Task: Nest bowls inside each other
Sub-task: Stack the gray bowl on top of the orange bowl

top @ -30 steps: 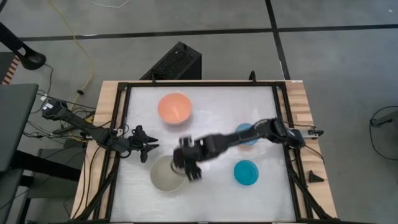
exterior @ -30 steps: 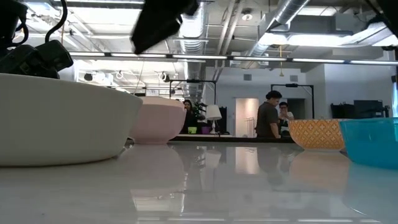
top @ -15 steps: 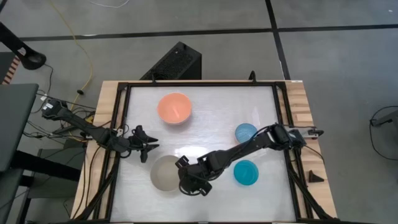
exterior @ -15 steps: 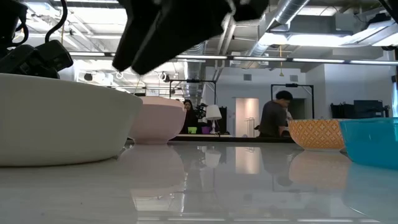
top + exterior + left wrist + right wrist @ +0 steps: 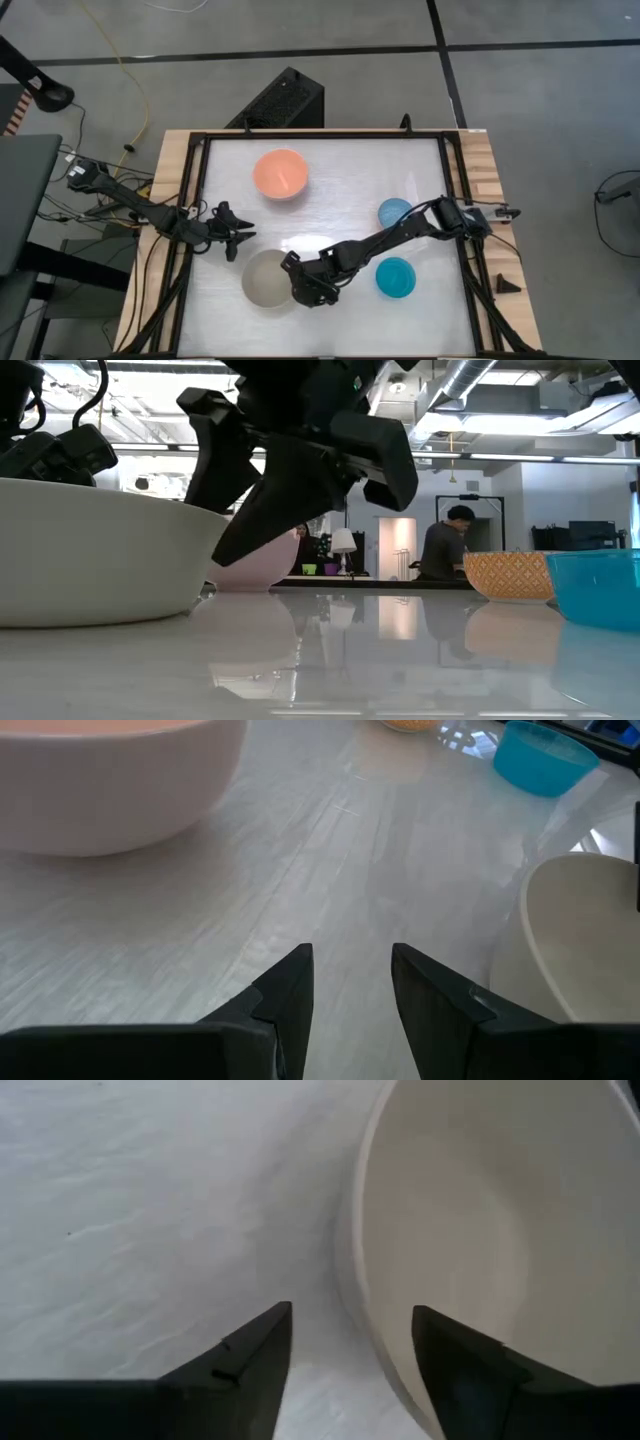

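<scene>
A grey-beige bowl [image 5: 265, 279] stands on its base near the table's front, left of centre. My right gripper [image 5: 298, 285] hovers open at its right rim [image 5: 352, 1270], pointing steeply down, one finger outside the wall and one over the hollow; no touch shows. A salmon bowl [image 5: 281, 174] sits at the far left-centre. To the right sit a small light blue bowl [image 5: 395, 212] and a teal bowl [image 5: 396, 277]. My left gripper [image 5: 236, 240] waits open at the table's left edge, just beyond the grey-beige bowl [image 5: 585, 945].
A black frame [image 5: 320, 133] runs round the white tabletop. My right arm [image 5: 400, 232] stretches low between the light blue and teal bowls. Bare table lies in the middle and along the far right. Beyond the table the low view shows a person [image 5: 440, 545] in the room.
My right gripper has come down and moved toward the near edge, its wrist rolling, until its fingers stand astride the grey-beige bowl's right rim. Its arm has sunk lower and has uncovered the light blue bowl. The bowls have stayed where they were.
</scene>
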Available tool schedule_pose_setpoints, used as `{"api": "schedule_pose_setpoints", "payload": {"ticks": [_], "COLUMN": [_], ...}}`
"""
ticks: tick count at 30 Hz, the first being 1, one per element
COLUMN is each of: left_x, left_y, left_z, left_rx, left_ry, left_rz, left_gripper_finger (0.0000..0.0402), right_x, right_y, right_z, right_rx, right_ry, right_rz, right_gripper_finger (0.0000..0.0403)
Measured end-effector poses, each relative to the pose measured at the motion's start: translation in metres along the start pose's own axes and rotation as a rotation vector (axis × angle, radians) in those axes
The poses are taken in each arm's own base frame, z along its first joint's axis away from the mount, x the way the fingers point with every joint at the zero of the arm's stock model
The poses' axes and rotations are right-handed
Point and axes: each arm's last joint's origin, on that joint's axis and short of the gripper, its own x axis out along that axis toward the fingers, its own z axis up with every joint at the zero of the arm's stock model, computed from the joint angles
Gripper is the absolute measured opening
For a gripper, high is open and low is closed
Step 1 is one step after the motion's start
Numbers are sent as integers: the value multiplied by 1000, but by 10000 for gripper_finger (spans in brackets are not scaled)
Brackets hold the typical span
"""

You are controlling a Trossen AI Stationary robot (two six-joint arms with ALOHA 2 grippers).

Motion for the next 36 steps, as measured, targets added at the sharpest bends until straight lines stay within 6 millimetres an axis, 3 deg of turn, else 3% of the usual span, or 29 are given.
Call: {"api": "schedule_pose_setpoints", "payload": {"ticks": [4, 12, 20, 26, 31, 36], "left_x": [0, 0, 0, 0, 0, 0], "left_y": [0, 0, 0, 0, 0, 0], "left_z": [0, 0, 0, 0, 0, 0], "left_rx": [0, 0, 0, 0, 0, 0], "left_ry": [0, 0, 0, 0, 0, 0], "left_rz": [0, 0, 0, 0, 0, 0], "left_gripper_finger": [125, 125, 125, 125, 125, 125], "right_x": [0, -2, -49, -89, -102, -106], "right_y": [-1, -1, -10, -33, -70, -107], "right_z": [2, 5, 31, 41, 21, -22], "right_rx": [-27, -89, -90, -78, -58, -1], "right_ry": [-16, -42, 38, 96, 125, 278], "right_rz": [-13, 22, 161, 130, 39, -58], "right_gripper_finger": [182, 33, 48, 40, 37, 44]}}
